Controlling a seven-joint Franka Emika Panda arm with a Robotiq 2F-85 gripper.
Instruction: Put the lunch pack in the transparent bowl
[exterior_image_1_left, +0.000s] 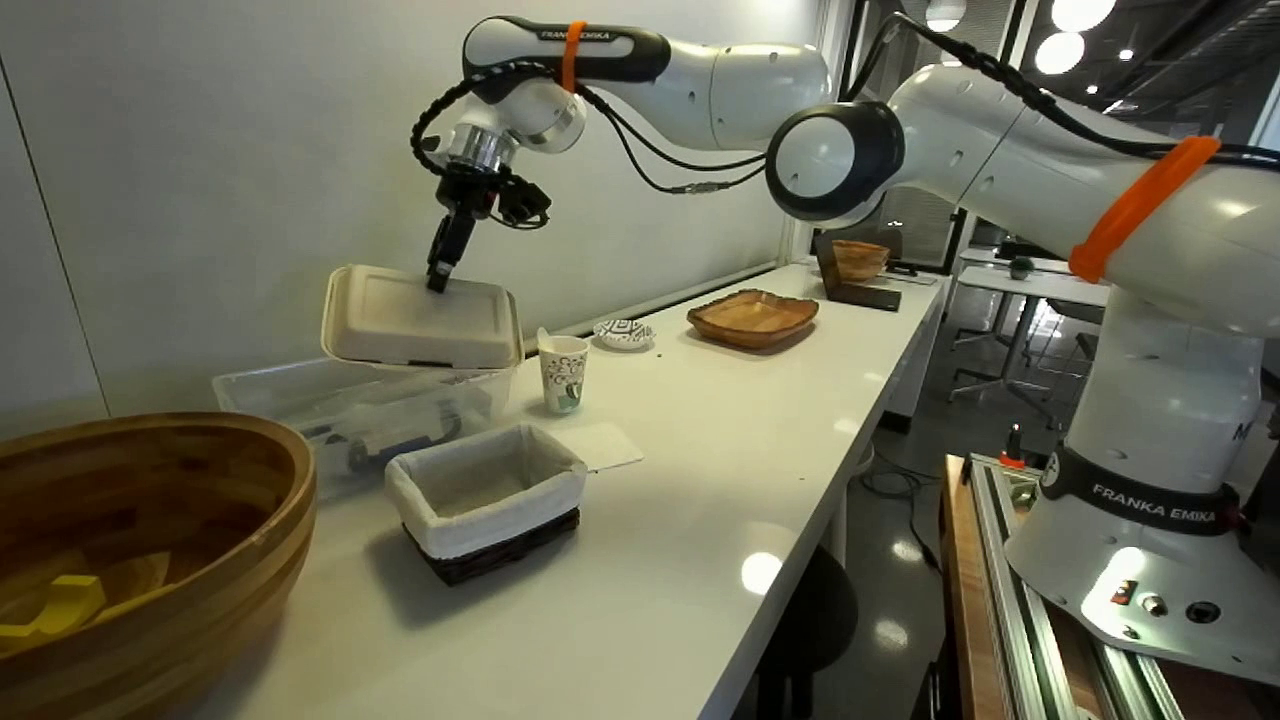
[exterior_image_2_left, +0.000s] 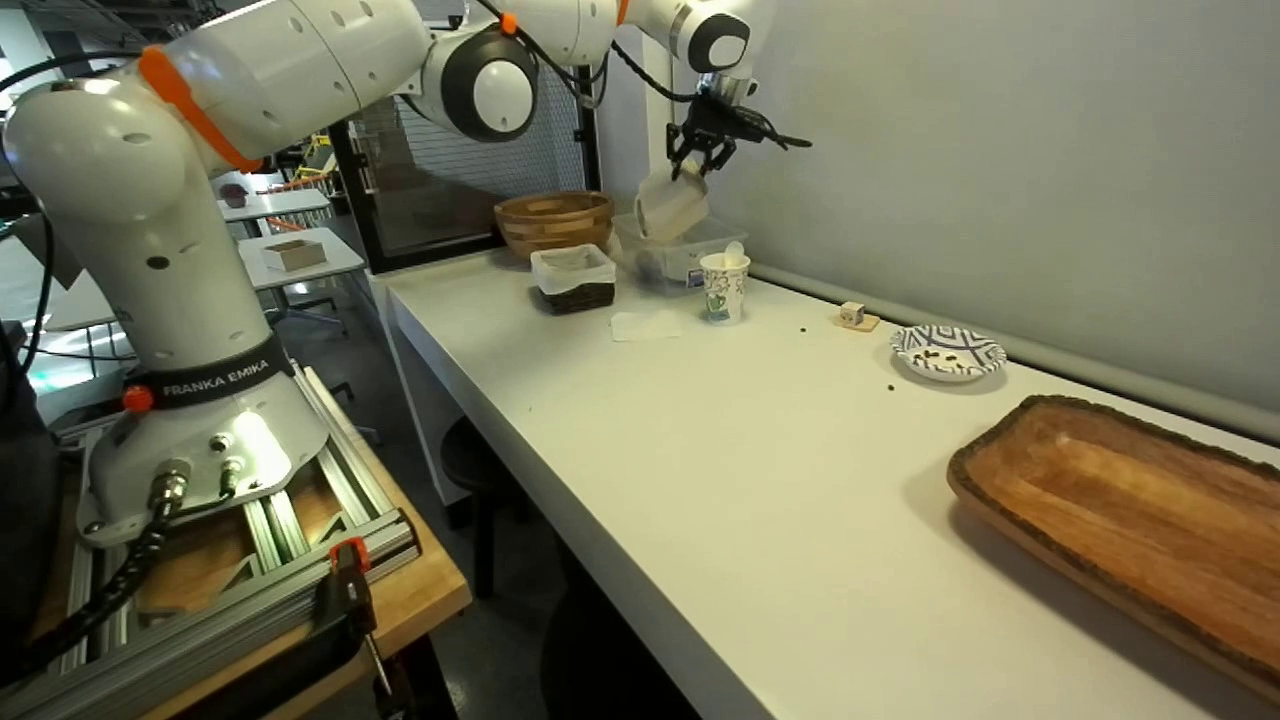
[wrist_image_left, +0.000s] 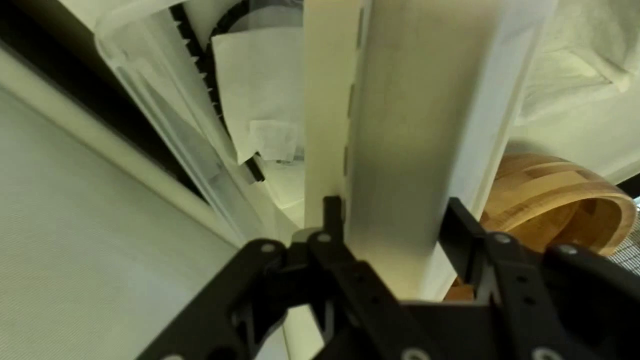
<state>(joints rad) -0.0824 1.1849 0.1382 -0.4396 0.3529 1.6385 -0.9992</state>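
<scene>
The lunch pack (exterior_image_1_left: 425, 320), a pale cream lidded box, hangs tilted over the transparent bowl (exterior_image_1_left: 265, 385) in both exterior views. My gripper (exterior_image_1_left: 438, 278) is at its upper edge, shut on it. In an exterior view the lunch pack (exterior_image_2_left: 668, 208) stands steeply, its lower edge near the rim of the transparent bowl (exterior_image_2_left: 722, 242). In the wrist view the lunch pack (wrist_image_left: 405, 110) lies between the two fingers of my gripper (wrist_image_left: 392, 215). The clear wall of the transparent bowl (wrist_image_left: 175, 135) shows beside it, with papers and a dark cable inside. Whether the pack touches the bowl is unclear.
A big round wooden bowl (exterior_image_1_left: 255, 520) and a white-lined dish with dark base (exterior_image_1_left: 485, 500) stand close to the transparent bowl. A paper cup (exterior_image_1_left: 563, 375), a patterned plate (exterior_image_2_left: 948, 352) and a wooden tray (exterior_image_2_left: 1120, 480) are along the table. The wall is just behind.
</scene>
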